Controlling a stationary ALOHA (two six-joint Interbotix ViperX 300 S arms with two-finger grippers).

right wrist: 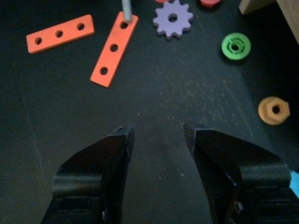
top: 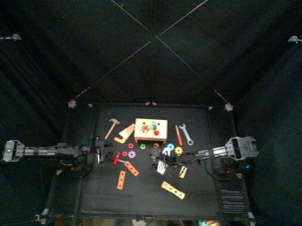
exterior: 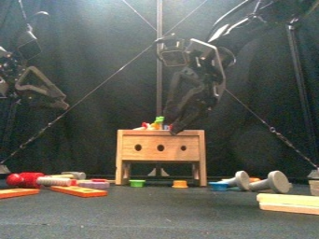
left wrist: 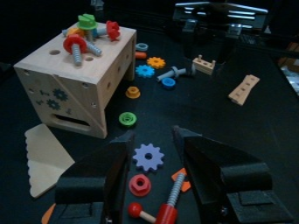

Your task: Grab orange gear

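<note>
The orange gear (left wrist: 149,72) lies flat on the table beside the wooden box (left wrist: 70,87), in the left wrist view, well beyond my left gripper (left wrist: 152,138). That gripper is open and empty, with a purple gear (left wrist: 147,157) ahead of it. My right gripper (right wrist: 158,131) is open and empty above bare table, with a purple gear (right wrist: 173,17), a green ring (right wrist: 236,44) and an orange nut (right wrist: 272,108) beyond it. In the front view the right gripper (exterior: 187,93) appears just above the box (exterior: 159,154). In the top view it is near the table's middle (top: 169,159).
Two orange strips with holes (right wrist: 111,48) lie ahead of the right gripper. A red nut (left wrist: 139,184), a green nut (left wrist: 125,117) and a blue nut (left wrist: 167,81) lie by the box. Bolts stand on the box top (left wrist: 89,26). A wrench and a hammer (exterior: 37,179) lie on either side of the box.
</note>
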